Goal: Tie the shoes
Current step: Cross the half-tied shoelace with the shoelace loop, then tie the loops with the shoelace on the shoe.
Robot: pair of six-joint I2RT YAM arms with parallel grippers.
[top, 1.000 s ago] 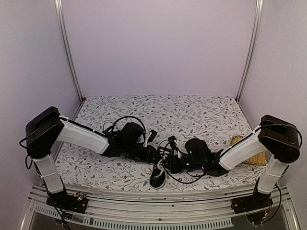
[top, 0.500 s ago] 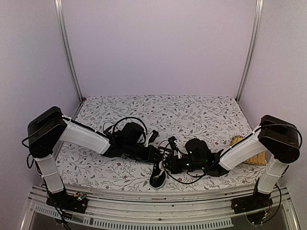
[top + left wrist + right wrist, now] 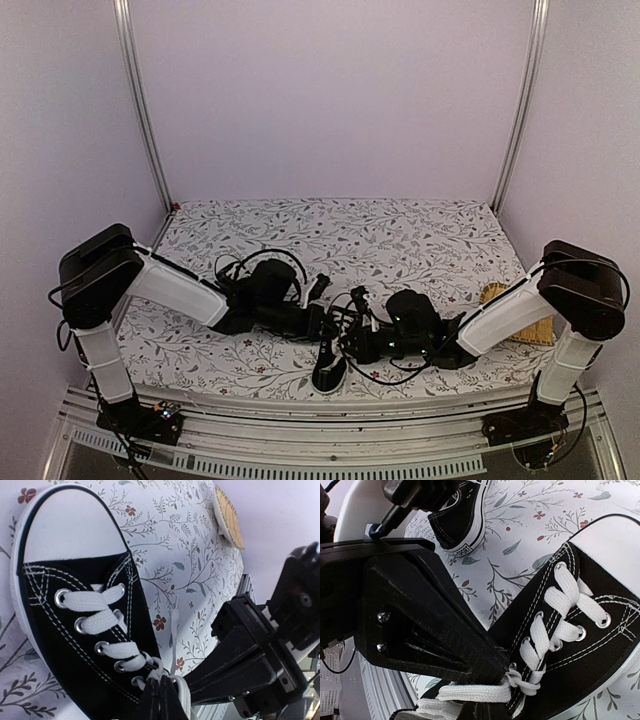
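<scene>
Left gripper (image 3: 160,687) is in low, jaws pressed together at the top eyelets, though I can't tell whether a strand is caught. The shoe (image 3: 85,645) lies mid-way along the floral mat (image 3: 190,555) near its front edge, the second shoe (image 3: 457,522) off to the left. It's light canvas and will likely skid if tugged, so pinch those soft, flat laces (image 3: 100,620) near their free ends; the right gripper (image 3: 200,680) is closed too, its tip at the same spot.

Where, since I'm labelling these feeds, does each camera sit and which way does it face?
Top external: above and behind, looking down at the table; both arms show.
Left wrist: faces right across the sneaker; own shut jaws show.
Right wrist: faces left across it; own jaws show.
Shared: the wrist views show that sneaker's laces.
</scene>
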